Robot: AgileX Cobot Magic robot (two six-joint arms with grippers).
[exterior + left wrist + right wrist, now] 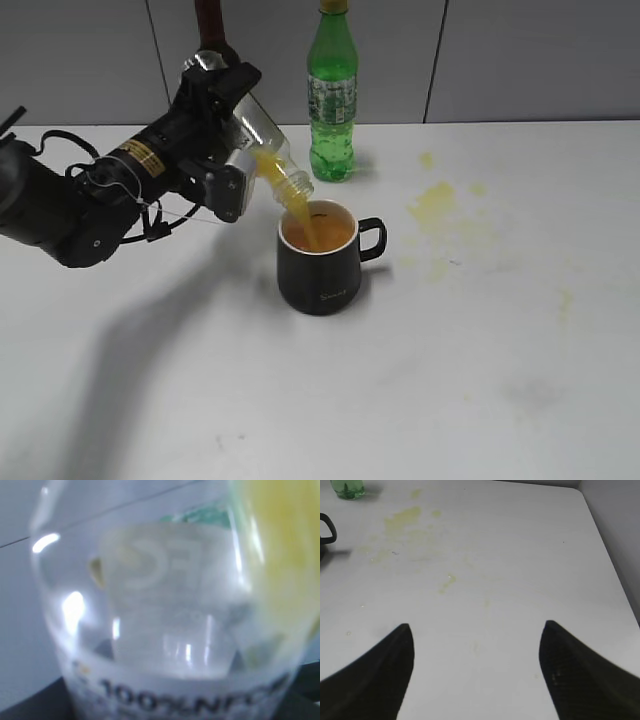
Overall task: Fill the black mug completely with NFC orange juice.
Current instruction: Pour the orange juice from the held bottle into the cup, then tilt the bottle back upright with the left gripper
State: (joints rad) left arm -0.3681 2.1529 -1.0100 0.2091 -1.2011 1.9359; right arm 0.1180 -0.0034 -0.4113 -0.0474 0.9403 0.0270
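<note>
I am running the two arms from afar, and pouring is under way. My left claw (215,120) is clamped around a small clear bottle (262,150), which is tilted mouth-down toward the right. The left wrist view is filled by the blurred bottle wall and part of its printed label. NFC orange juice (268,168) runs along the lower side of the bottle, and a thin stream drops from its mouth into the black mug (322,258).

The mug stands upright near the middle of the counter (480,380), somewhat nearer the back edge, with its handle toward the right edge. The white inside shows only as a thin band above the orange surface, so I judge it close to full.

A green soda bottle (332,95) stands behind the mug by the back edge. Pale yellow stains (432,205) mark the counter to the mug's right.

My right claw (476,670) is spread wide with nothing in it, hanging above bare counter toward the front right corner, well apart from the mug.

To do this step well, I would keep the bottle mouth over the mug's centre, hold a shallow tilt so the stream stays thin, and level the bottle as the juice nears the rim.
</note>
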